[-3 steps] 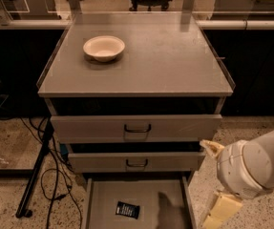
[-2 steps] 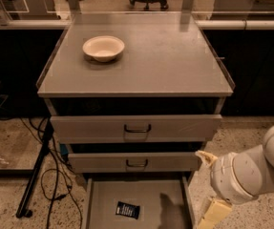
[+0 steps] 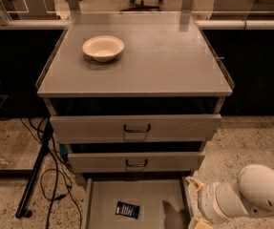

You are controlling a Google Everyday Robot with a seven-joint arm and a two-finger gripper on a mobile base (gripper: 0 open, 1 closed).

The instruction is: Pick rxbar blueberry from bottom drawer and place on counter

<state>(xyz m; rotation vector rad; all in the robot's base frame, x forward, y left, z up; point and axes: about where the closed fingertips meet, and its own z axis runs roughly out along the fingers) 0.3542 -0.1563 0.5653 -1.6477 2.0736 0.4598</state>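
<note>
The bottom drawer [image 3: 151, 194] stands open with the blue bar [image 3: 127, 209] flat on its floor, left of the middle and not yet picked. The gripper [image 3: 196, 203] hangs off the drawer's right edge; its fingers are apart. Grasping, lifting and placing on the counter [image 3: 165, 56] remain; a bowl [image 3: 103, 47] sits near its back-left corner.

The arm [image 3: 251, 194] has sunk lower, its gripper [image 3: 199, 223] still mostly in view beside the bottom drawer [image 3: 141, 194].

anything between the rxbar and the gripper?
Camera view: only bare bottom drawer floor and its right wall between the rxbar blueberry and the gripper, at bottom-right.
</note>
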